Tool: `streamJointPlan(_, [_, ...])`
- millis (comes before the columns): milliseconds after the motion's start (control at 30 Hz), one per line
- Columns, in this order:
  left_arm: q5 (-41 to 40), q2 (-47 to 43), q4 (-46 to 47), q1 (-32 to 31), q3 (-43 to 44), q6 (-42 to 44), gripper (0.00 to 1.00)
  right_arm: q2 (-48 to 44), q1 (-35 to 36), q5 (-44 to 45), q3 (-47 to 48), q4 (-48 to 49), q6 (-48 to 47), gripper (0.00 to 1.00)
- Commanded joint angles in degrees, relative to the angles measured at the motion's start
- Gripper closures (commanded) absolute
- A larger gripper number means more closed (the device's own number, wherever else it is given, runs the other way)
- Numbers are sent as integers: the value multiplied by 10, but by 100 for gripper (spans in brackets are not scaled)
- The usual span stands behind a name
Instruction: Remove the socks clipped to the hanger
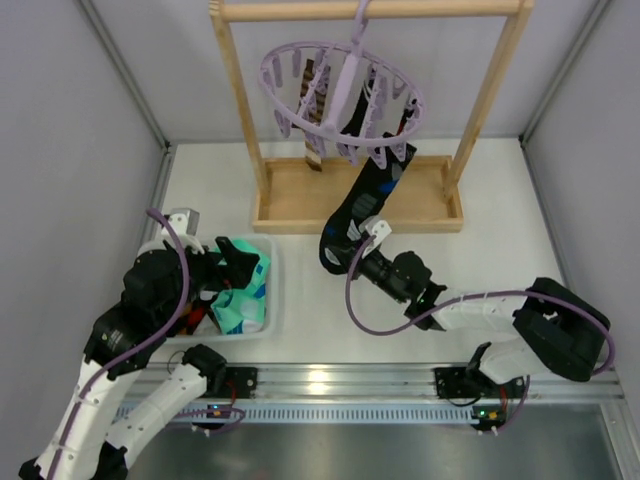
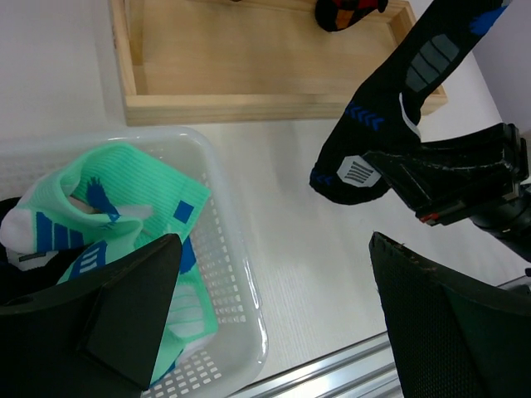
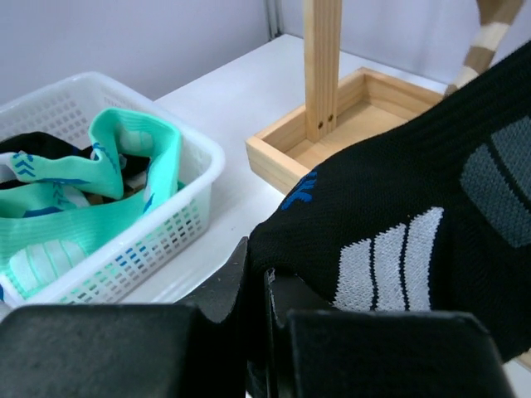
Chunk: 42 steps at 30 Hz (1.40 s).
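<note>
Right gripper (image 1: pixel 338 258): clamped on the toe of the black sock (image 1: pixel 368 195).
Black sock: hung from the lilac hanger (image 1: pixel 340 90), stretched downward.
Left gripper (image 1: pixel 238 262): jaws held apart over the basket (image 1: pixel 272 300) of mint-green socks (image 1: pixel 238 305).

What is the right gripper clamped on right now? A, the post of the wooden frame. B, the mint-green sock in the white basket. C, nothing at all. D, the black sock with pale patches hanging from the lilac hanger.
D: the right gripper is closed on the toe end of the black sock, whose upper end reaches up to the hanger.
</note>
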Motion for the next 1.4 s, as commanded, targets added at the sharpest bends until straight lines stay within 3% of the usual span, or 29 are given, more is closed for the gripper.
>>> streamJointPlan(0, [30,11,28,2,29,-8,2,3,47,65,41,30,-58,100])
streamJointPlan(233, [49,48,35,1,70,-8,2,19,112,101,68,26,-112,100])
streamJointPlan(467, [5,103,35,2,141,9,2,60,182,160,124,-7,-171,100])
streamJointPlan(1067, [-26,267,31,1,313,66,2,183,236,252,325,-212,-258,100])
streamJointPlan(1367, [-74,334,31,-28,376,73,2,274,248,254,429,-273,-301,100])
